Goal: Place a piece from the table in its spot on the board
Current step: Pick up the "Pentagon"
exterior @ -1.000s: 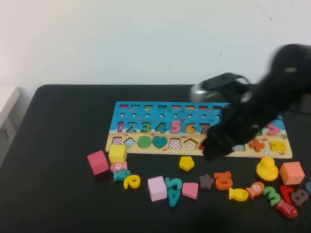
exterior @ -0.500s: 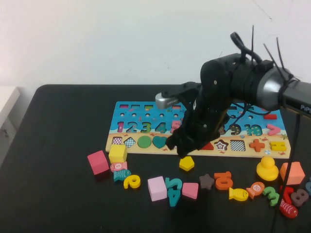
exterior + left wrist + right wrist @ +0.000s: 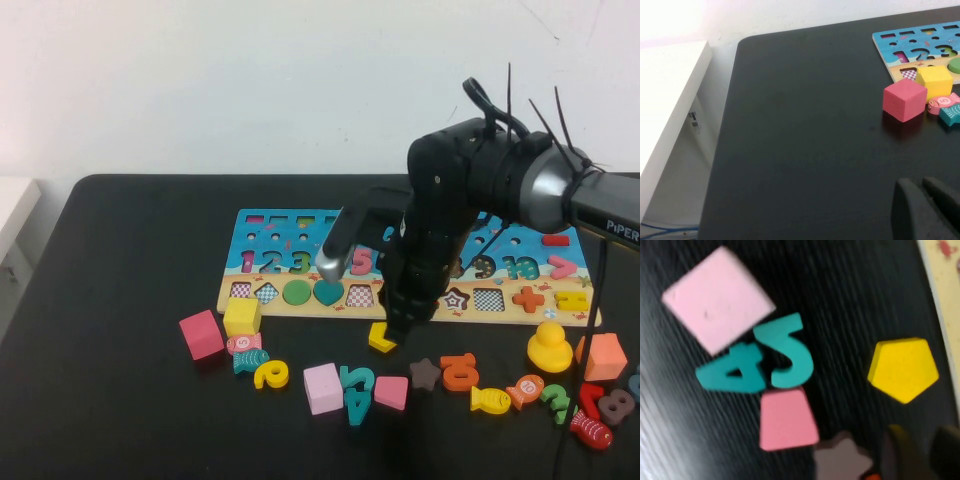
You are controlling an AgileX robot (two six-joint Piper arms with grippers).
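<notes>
My right claw point(image 3: 392, 335) has dropped from above the board point(image 3: 300, 250) to hang well above the piece point(image 3: 380, 338), which lies flat on the table point(image 3: 120, 400) just in front of the board — not yet gripped. How wide this claw stands I cannot tell. My left claw point(image 3: 927, 210) sits parked off to the side, fingers together. Next, I judge, comes moving down to the piece.
</notes>
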